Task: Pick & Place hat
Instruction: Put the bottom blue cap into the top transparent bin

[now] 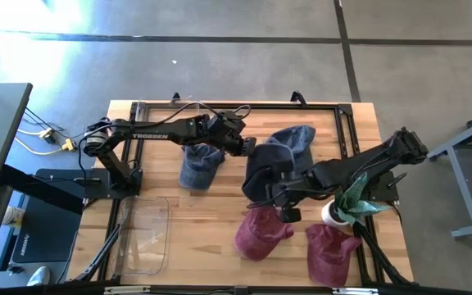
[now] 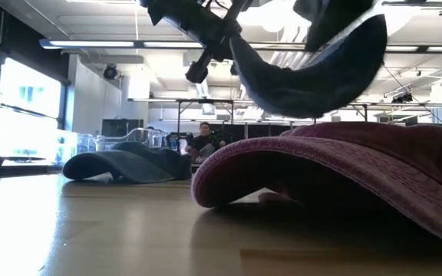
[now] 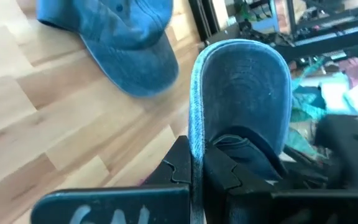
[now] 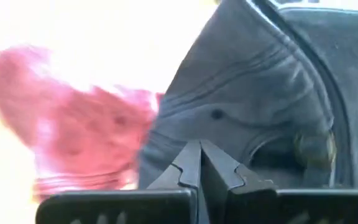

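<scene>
A dark blue-grey cap [image 1: 262, 170] is held in the air between both arms over the table's middle; the low view shows this cap [image 2: 313, 69] clear of the wood. My left gripper [image 1: 242, 146] reaches in from the left and is shut on the cap's brim. My right gripper [image 1: 283, 195] comes from the right and is shut on its crown. Two lighter blue caps lie on the table, one under the left arm [image 1: 199, 164] and one toward the far right [image 1: 297, 139]. Two maroon caps [image 1: 260, 233] [image 1: 330, 250] lie near the near edge. My left gripper [image 3: 197, 165] pinches the side edge of the cap's brim [image 3: 194, 124] between its two fingers, coming level from the table's left. The brim [image 3: 241, 81] stands on edge and reaches away from the fingers. My right gripper [image 4: 201, 162] pinches the crown cloth [image 4: 191, 118] beside the back strap opening [image 4: 291, 149], from the table's right. The cap is lifted clear.
A white pot with green leaves [image 1: 342, 209] stands just right of my right gripper. A clear plastic bin [image 1: 142, 233] sits at the near left. A black frame [image 1: 347, 131] runs along the table's far and right sides. Bare wood [image 1: 195, 213] shows between bin and maroon caps.
</scene>
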